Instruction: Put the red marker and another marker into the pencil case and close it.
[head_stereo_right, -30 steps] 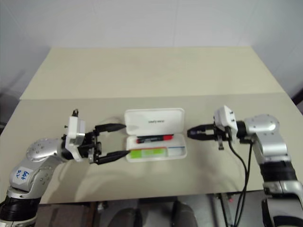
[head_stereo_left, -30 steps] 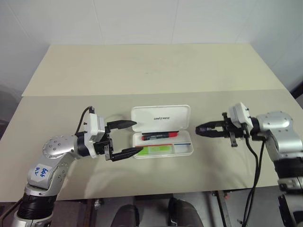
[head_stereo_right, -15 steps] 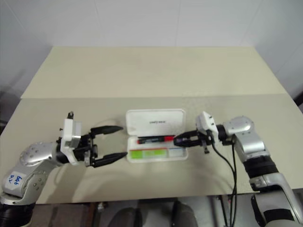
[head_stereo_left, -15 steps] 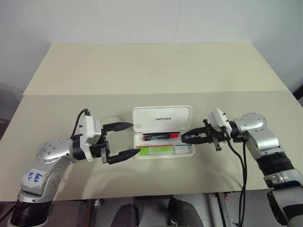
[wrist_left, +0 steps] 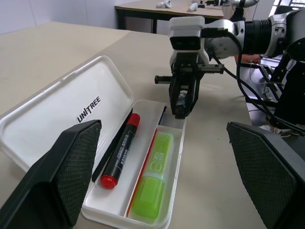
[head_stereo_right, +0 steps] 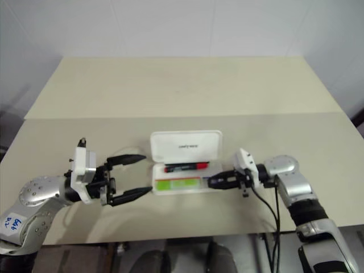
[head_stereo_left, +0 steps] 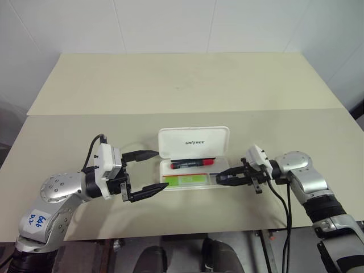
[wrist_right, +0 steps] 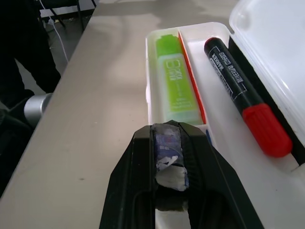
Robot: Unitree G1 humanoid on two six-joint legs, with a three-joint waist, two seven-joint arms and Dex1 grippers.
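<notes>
The pencil case point(head_stereo_left: 195, 161) lies open near the middle of the head view, a little below centre, on the beige table point(head_stereo_left: 182, 91), its lid tipped back so the dark lettering faces up. Inside the tray the red marker point(head_stereo_left: 192, 164) lies lengthwise along the side nearest the lid, and the lime-green highlighter point(head_stereo_left: 186, 181) lies parallel to it in the compartment nearer the front edge, a thin red divider between the two. At lower left the left gripper point(head_stereo_left: 149, 173) points toward the case with its two black fingers spread wide and nothing between them, the fingertips just short of the case's left end. At right of centre the right gripper point(head_stereo_left: 220, 179) reaches in from the opposite side, its fingers pressed together. From its wrist camera I can see a small scrap of blue-and-white material between the fingers, though I cannot tell what it is. Its tip sits at the tray's right end, over the rim by the highlighter's compartment.
</notes>
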